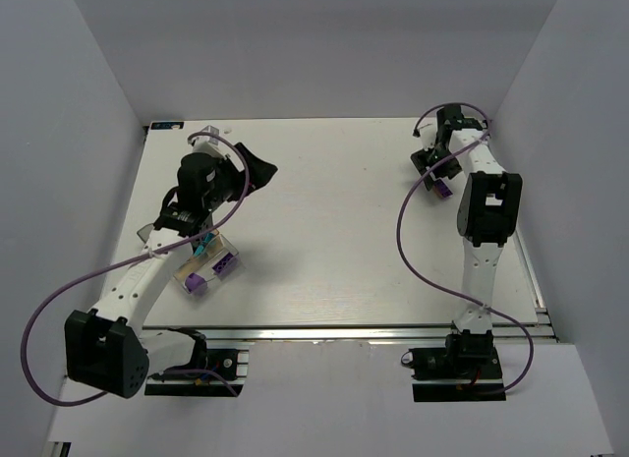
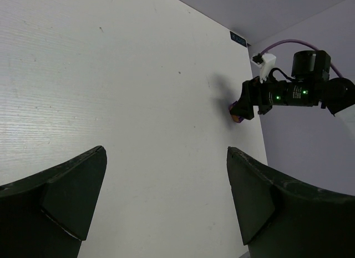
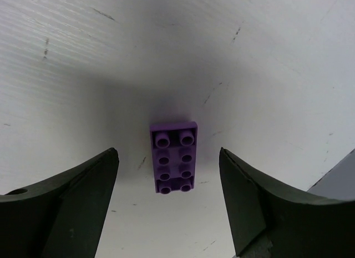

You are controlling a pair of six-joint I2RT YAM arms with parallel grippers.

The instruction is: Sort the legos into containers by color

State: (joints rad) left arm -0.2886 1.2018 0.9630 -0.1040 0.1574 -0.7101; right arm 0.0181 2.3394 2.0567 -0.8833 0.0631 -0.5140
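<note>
A purple brick point(image 3: 173, 158) lies flat, studs up, on the white table, directly between the fingertips of my open right gripper point(image 3: 167, 153), which hovers just above it without touching. In the top view the right gripper point(image 1: 432, 178) is at the far right with the brick point(image 1: 440, 190) under it. The brick also shows far off in the left wrist view point(image 2: 237, 111). The clear compartmented container point(image 1: 239, 253) stands at the left and holds purple bricks point(image 1: 195, 283) and a cyan brick point(image 1: 206, 249). My left gripper point(image 1: 261, 169) is open and empty above bare table point(image 2: 166, 152), beyond the container.
Grey walls close in the table on the left, back and right. The table's near edge is a metal rail point(image 1: 344, 329) with both arm bases on its near side. The right arm point(image 2: 294, 94) shows across the table in the left wrist view.
</note>
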